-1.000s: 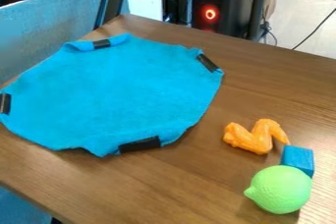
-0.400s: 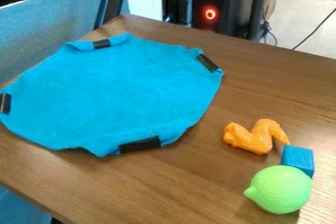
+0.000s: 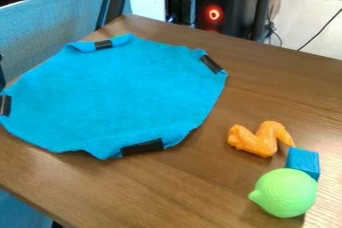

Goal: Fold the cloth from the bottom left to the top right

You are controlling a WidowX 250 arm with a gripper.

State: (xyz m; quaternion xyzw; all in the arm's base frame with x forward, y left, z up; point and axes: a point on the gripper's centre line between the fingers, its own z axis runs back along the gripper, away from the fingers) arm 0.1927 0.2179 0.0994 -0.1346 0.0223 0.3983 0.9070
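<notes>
The blue cloth [image 3: 120,97] lies spread on the wooden table, roughly eight-sided, its corners tucked in. Black strips mark four of its edges: upper left, upper right, bottom and far left. A thin dark piece of my gripper [image 3: 2,77] shows at the left edge of the view, just above the cloth's left strip [image 3: 5,105]. Whether it touches the cloth cannot be told, and the rest of it is cut off by the frame.
Right of the cloth on the table [image 3: 160,192] are an orange chicken-wing toy [image 3: 259,139], a blue block [image 3: 303,162] and a green lemon-shaped toy [image 3: 285,193], close together. A blue fabric panel [image 3: 50,24] stands behind the table's left side.
A dark part of my gripper has come into view at the left edge, where nothing of it showed before. The cloth and the toys have not moved.
</notes>
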